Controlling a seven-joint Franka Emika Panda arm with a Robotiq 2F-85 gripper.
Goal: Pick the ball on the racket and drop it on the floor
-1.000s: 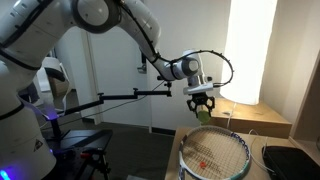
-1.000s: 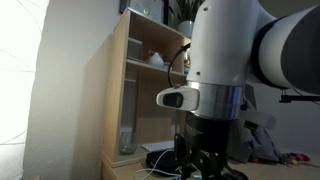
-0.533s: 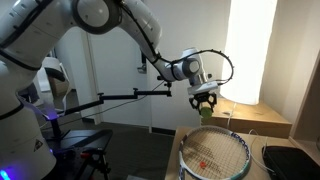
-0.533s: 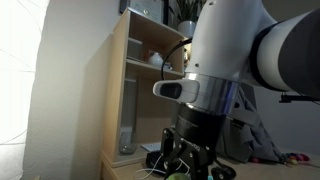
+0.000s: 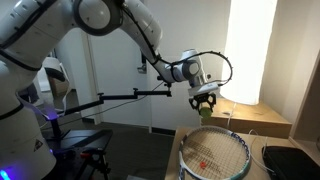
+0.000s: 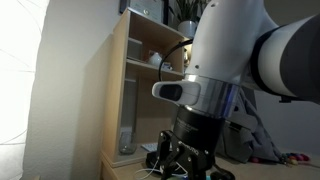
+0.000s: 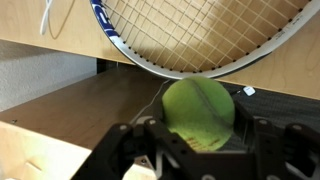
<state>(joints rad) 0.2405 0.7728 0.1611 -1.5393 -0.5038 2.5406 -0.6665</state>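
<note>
My gripper (image 5: 204,105) is shut on the yellow-green ball (image 5: 205,112) and holds it in the air above the far rim of the racket (image 5: 214,152). In the wrist view the ball (image 7: 199,112) fills the space between the black fingers (image 7: 262,140), with the racket head (image 7: 200,32) and its pale string grid lying on a light wooden surface above it. In an exterior view the arm's white wrist (image 6: 215,75) blocks most of the scene, and the ball is hidden. A dark floor strip (image 7: 60,110) shows below the wooden edge.
The racket lies on a wooden table (image 5: 255,165) next to a black flat thing (image 5: 292,160). A lower wooden box (image 5: 255,120) stands behind it by a bright lamp. A wooden shelf (image 6: 140,80) stands nearby. A black stand and chair (image 5: 85,140) are beside the table.
The gripper with the ball has shifted slightly away from the racket head between one second ago and half a second ago. Since then it has barely moved.
</note>
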